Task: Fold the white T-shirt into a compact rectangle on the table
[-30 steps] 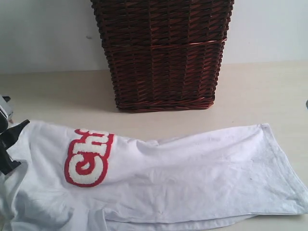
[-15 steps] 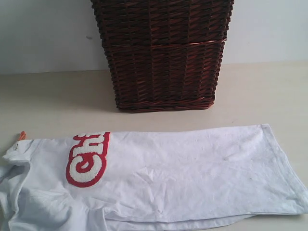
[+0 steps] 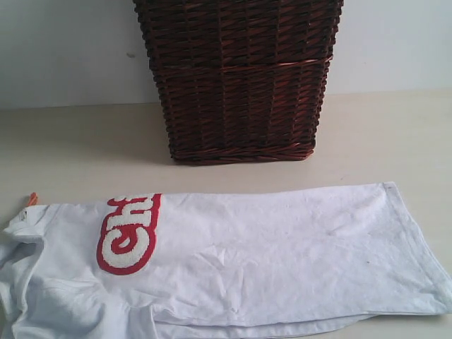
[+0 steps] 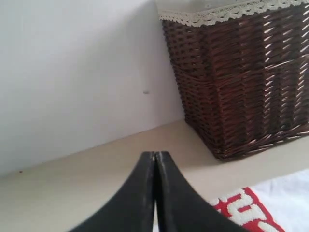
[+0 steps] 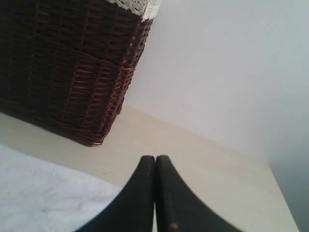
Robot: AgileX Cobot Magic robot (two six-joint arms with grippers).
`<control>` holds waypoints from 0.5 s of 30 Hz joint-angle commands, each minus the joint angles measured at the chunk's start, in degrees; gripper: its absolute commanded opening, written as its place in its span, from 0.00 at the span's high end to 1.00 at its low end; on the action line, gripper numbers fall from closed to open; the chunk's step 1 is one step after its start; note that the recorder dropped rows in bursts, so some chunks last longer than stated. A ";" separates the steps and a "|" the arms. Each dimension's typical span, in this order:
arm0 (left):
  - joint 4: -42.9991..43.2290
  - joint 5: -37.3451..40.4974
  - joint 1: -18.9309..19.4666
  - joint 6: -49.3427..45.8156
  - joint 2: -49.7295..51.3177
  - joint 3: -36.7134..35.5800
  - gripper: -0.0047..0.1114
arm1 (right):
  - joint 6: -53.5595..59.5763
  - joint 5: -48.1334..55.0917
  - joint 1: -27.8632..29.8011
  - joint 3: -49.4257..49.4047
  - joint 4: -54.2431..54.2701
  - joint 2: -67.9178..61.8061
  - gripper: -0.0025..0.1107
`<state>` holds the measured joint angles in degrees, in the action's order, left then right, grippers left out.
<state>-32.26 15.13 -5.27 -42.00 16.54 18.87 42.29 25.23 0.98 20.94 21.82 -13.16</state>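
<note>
While both arms are hanging clear of the cloth, we are looking at a pause between folds. The white T-shirt [image 3: 268, 261] is lying across the lower half of the exterior view as a long band on the table [image 3: 85, 148]. Its hem [image 3: 417, 240] is reaching toward the right edge of the frame, and its collar end, with the orange neck tag [image 3: 32, 199], is sitting at the lower left. The red band of letters [image 3: 128, 233] is facing up at the left of centre. A second layer is peeking out along the bottom edge, so we are judging the lengthwise folds as done and the crosswise fold as the step in hand. The cloth at the lower left corner is looking rumpled and loose.

Neither gripper is showing in the exterior view. In the wrist views we are seeing the left gripper [image 4: 154, 154] and the right gripper [image 5: 154, 158] each with its jaws pressed together and nothing between them, both raised above the table. The wicker basket [image 3: 240, 78] is standing at the upper centre, well apart from the shirt.

For the next move, we are expecting both sets of jaws to need spreading before they go down to the two corners of one end. That end, probably the hem, then needs carrying over toward the collar. We are also thinking the bunched left end wants smoothing first, or the rectangle may come out uneven.
</note>
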 commanded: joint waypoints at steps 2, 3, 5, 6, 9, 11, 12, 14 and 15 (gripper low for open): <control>0.47 -1.65 0.12 -0.27 -0.46 -0.19 0.95 | -0.62 0.22 0.34 -0.51 0.74 0.31 0.98; 0.56 -1.77 0.12 -0.39 -0.46 -0.19 0.95 | -0.62 -0.87 0.34 -1.67 0.33 0.31 0.98; 0.88 -1.77 0.12 -1.79 -0.46 -0.19 0.95 | -0.62 -6.23 0.34 -4.41 -0.11 1.02 0.98; 1.22 -1.63 0.12 -2.09 -0.46 -0.19 0.95 | -0.62 -12.47 0.34 -6.69 -1.55 2.04 0.98; 4.30 -1.49 0.12 -2.09 -0.46 -0.19 0.95 | -0.62 -34.34 0.34 -14.25 -5.38 4.98 0.98; 4.84 -1.16 0.12 -2.09 -0.46 -0.19 0.95 | -0.62 -42.09 0.34 -17.92 -5.38 6.31 0.98; 5.17 -1.13 0.12 -2.09 -0.46 -0.19 0.95 | -0.62 -43.41 0.34 -19.53 -5.22 6.91 0.98; 5.90 -0.86 0.12 -2.09 -0.46 -0.19 0.95 | -0.62 -42.56 0.34 -20.94 -5.22 8.11 0.98; 5.90 -0.86 0.12 -2.09 -0.46 -0.19 0.95 | -0.62 -41.17 0.34 -20.94 -5.22 8.49 0.98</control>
<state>-27.06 14.48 -5.27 -44.08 16.54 18.87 41.83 -14.22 0.98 1.30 17.16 -5.95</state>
